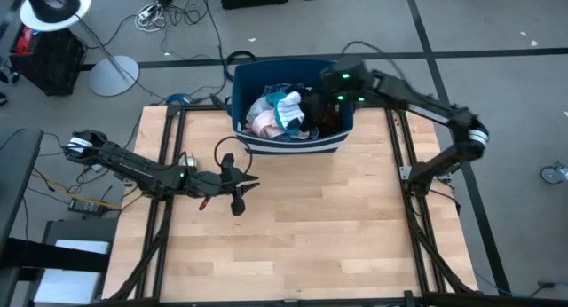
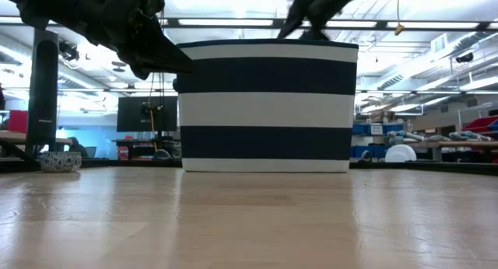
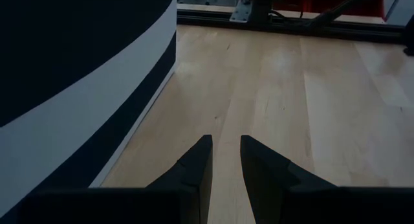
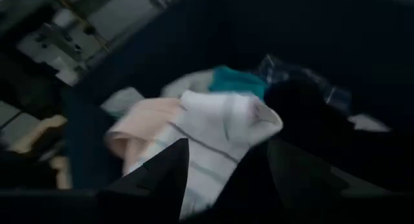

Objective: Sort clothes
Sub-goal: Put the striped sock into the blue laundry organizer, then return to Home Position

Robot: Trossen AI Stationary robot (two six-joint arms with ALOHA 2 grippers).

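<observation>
Wooden tabletop point(image 2: 249, 222) fills low view's foreground, striped bin point(image 2: 268, 106) behind it. High view: clothes point(image 1: 284, 114) heaped inside bin, right gripper point(image 1: 321, 105) lowered over them; left gripper point(image 1: 241, 188) hung over table beside bin. Wrist views: right jaws spread wide, nothing held; left jaws narrowly parted, empty

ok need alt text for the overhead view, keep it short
Overhead view of a wooden table with a navy-and-white striped bin of mixed clothes at its far edge. The right end effector reaches into the bin, open, while the left end effector waits over bare wood in front of it.
</observation>
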